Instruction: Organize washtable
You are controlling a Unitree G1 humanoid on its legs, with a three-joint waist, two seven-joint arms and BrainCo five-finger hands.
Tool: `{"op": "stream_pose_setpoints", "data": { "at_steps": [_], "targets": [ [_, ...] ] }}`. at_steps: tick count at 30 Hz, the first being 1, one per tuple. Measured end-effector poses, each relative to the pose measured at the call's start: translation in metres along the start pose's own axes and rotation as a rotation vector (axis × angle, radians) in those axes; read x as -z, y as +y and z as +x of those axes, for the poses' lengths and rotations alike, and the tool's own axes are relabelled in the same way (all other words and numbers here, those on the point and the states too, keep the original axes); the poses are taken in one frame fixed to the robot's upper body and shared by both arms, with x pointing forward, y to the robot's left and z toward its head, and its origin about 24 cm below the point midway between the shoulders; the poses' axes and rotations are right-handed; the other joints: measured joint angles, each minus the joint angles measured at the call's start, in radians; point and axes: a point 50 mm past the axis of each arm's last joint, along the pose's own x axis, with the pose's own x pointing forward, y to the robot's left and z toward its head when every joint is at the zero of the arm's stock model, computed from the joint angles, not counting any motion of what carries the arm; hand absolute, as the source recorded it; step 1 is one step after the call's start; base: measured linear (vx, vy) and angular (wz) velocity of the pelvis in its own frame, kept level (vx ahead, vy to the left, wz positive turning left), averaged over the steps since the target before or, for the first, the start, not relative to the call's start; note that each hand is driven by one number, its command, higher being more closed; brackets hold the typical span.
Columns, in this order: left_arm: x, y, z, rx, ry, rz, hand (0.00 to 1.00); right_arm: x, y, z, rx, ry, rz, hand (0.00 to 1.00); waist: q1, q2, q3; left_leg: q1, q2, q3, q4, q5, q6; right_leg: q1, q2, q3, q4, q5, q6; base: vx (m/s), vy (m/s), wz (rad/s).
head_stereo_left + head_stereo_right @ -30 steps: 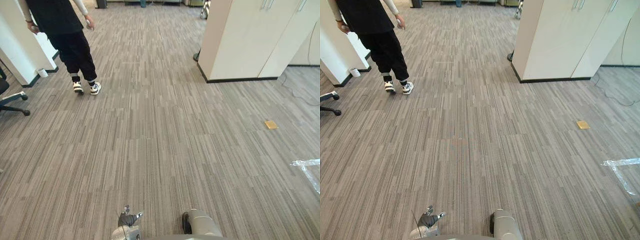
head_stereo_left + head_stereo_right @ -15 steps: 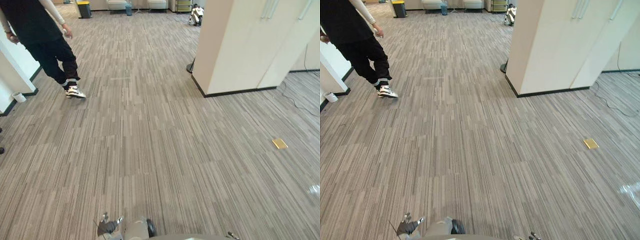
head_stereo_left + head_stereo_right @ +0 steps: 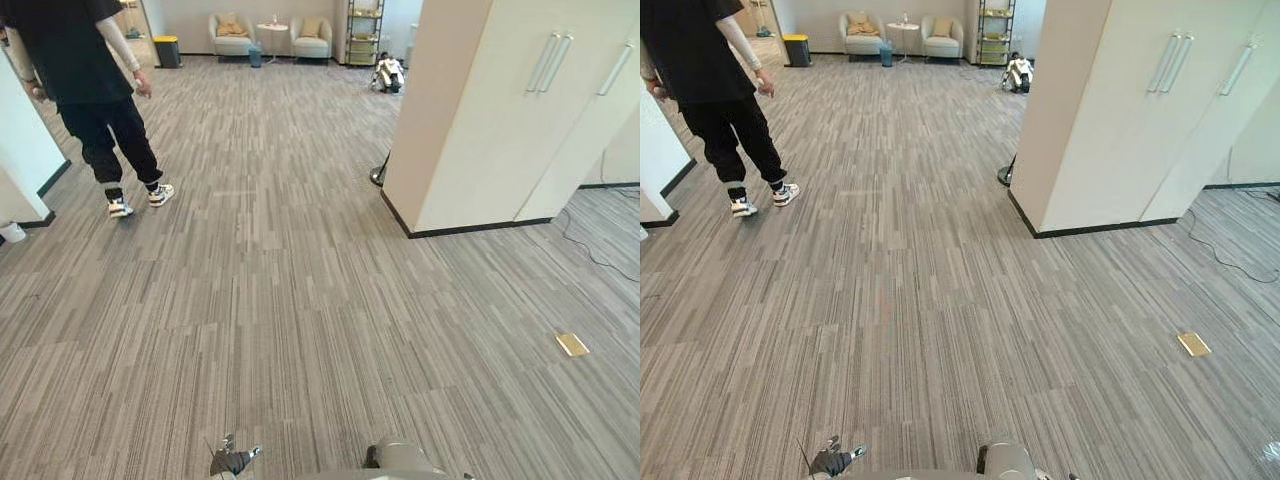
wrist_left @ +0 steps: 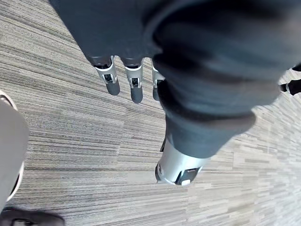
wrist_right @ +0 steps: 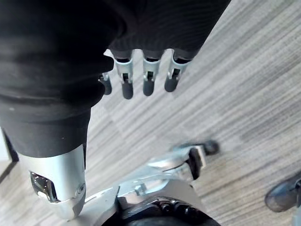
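On a grey striped carpet [image 3: 300, 300] in a big office room, both hands hang free.
A tall white cupboard [image 3: 500, 120] stands on the right, a person [image 3: 90, 90] in black is at the far left, and a small tan plate [image 3: 572, 344] lies flat in the floor. The view has tipped up since before, so armchairs [image 3: 232, 32] by the far wall now show. Up close in the wrist views, the left hand [image 4: 136, 87] and right hand [image 5: 148, 77] have straight fingers and hold nothing.

Eye views: looking forward and down from the head, sharing the floor [image 3: 300, 300], person [image 3: 92, 90] and cabinet [image 3: 500, 120].
Wrist views: looking closely past the left robot hand [image 4: 136, 89] and right robot hand [image 5: 148, 81] onto the floor.
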Motion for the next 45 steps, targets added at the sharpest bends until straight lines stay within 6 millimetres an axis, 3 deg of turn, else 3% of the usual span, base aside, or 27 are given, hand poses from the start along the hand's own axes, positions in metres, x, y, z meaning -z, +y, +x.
{"op": "stream_pose_setpoints", "data": {
  "at_steps": [1, 2, 4, 6, 7, 9, 10, 14, 17, 18, 27, 30, 45],
  "targets": [
    [-0.001, -0.001, 0.000, -0.005, -0.005, -0.022, 0.00, -0.002, -0.004, 0.000, 0.007, -0.006, -0.007, 0.00, 0.007, 0.012, 0.010, -0.061, 0.029, -0.029, 0.127, 0.061, 0.000, 0.017, 0.021, 0.000, -0.012, -0.011, -0.009, 0.38, -0.153, -0.36],
    [-0.001, -0.003, -0.001, -0.012, -0.009, -0.054, 0.00, -0.004, -0.010, 0.001, 0.021, -0.009, -0.020, 0.00, 0.025, 0.041, 0.017, -0.137, 0.080, -0.059, 0.287, 0.119, 0.002, 0.051, 0.060, 0.007, -0.031, -0.028, -0.029, 0.36, -0.089, -0.50],
    [-0.004, -0.002, -0.001, -0.015, -0.021, -0.054, 0.00, -0.005, -0.007, 0.002, 0.009, -0.003, -0.038, 0.00, 0.024, 0.032, 0.020, -0.197, 0.108, -0.064, 0.316, 0.107, 0.017, 0.110, 0.072, 0.017, -0.068, -0.040, -0.027, 0.35, -0.064, -0.38],
    [-0.009, 0.000, 0.000, -0.018, -0.047, -0.053, 0.00, -0.006, -0.001, 0.002, -0.005, -0.005, -0.030, 0.00, 0.032, 0.001, 0.022, -0.199, 0.116, -0.016, 0.106, 0.078, 0.016, 0.190, 0.061, 0.053, -0.136, -0.037, -0.015, 0.33, -0.011, -0.38],
    [-0.010, -0.001, 0.000, -0.015, -0.053, -0.053, 0.00, -0.007, 0.000, 0.003, -0.008, -0.008, -0.029, 0.00, 0.036, -0.002, 0.023, -0.195, 0.116, -0.008, 0.034, 0.072, 0.008, 0.202, 0.056, 0.060, -0.150, -0.037, -0.010, 0.29, 0.060, -0.41],
    [-0.009, -0.005, 0.000, -0.006, -0.054, -0.055, 0.00, -0.006, -0.001, 0.002, -0.004, -0.006, -0.031, 0.00, 0.044, 0.001, 0.023, -0.182, 0.105, 0.004, -0.292, 0.096, -0.008, 0.215, 0.038, 0.084, -0.166, -0.048, 0.021, 0.27, 0.151, -0.29],
    [-0.009, -0.006, 0.000, -0.005, -0.053, -0.058, 0.00, -0.006, -0.002, 0.002, -0.003, -0.006, -0.032, 0.00, 0.046, 0.005, 0.022, -0.179, 0.099, 0.003, -0.349, 0.127, -0.027, 0.212, 0.038, 0.092, -0.162, -0.054, 0.031, 0.25, 0.221, -0.34],
    [-0.011, 0.005, 0.002, -0.025, -0.053, -0.032, 0.00, -0.002, 0.010, 0.001, -0.027, 0.004, -0.026, 0.00, 0.044, -0.036, -0.002, -0.125, 0.027, 0.054, -0.414, 0.137, -0.010, 0.267, -0.029, 0.124, -0.265, -0.022, 0.087, 0.25, 0.221, -0.19],
    [-0.006, 0.007, 0.002, -0.027, -0.029, -0.021, 0.00, 0.003, 0.011, 0.000, -0.029, 0.017, -0.022, 0.00, 0.045, -0.036, -0.009, -0.067, -0.013, 0.077, -0.497, 0.156, 0.014, 0.315, -0.058, 0.121, -0.336, 0.020, 0.105, 0.14, 0.141, -0.02],
    [0.004, -0.007, 0.001, 0.046, 0.013, 0.088, 0.00, 0.012, -0.002, 0.000, -0.001, 0.066, -0.041, 0.00, 0.043, -0.003, -0.037, 0.035, -0.115, 0.007, -0.856, 0.343, 0.040, 0.297, -0.065, 0.154, -0.419, 0.063, 0.114, 0.04, 0.039, -0.01],
    [0.004, -0.007, 0.001, 0.045, 0.012, 0.087, 0.00, 0.009, -0.001, 0.001, -0.004, 0.056, -0.059, 0.00, 0.044, -0.005, -0.036, 0.026, -0.111, 0.023, -0.857, 0.339, 0.035, 0.280, -0.065, 0.168, -0.420, 0.063, 0.114, 0.00, 0.000, -0.05],
    [0.002, -0.006, 0.002, 0.044, 0.006, 0.088, 0.00, 0.003, 0.001, 0.003, -0.010, 0.039, -0.082, 0.00, 0.044, -0.016, -0.042, -0.003, -0.110, 0.025, -0.857, 0.338, 0.037, 0.253, -0.065, 0.168, -0.423, 0.062, 0.110, 0.00, -0.003, 0.00],
    [-0.007, -0.002, 0.008, 0.034, -0.002, 0.108, 0.00, -0.010, 0.013, 0.010, -0.052, 0.037, -0.197, 0.00, 0.044, -0.038, -0.026, -0.056, -0.120, -0.070, -0.857, 0.342, 0.042, 0.284, -0.066, 0.060, -0.483, 0.071, 0.112, 0.06, -0.015, 0.18]
  ]
}}
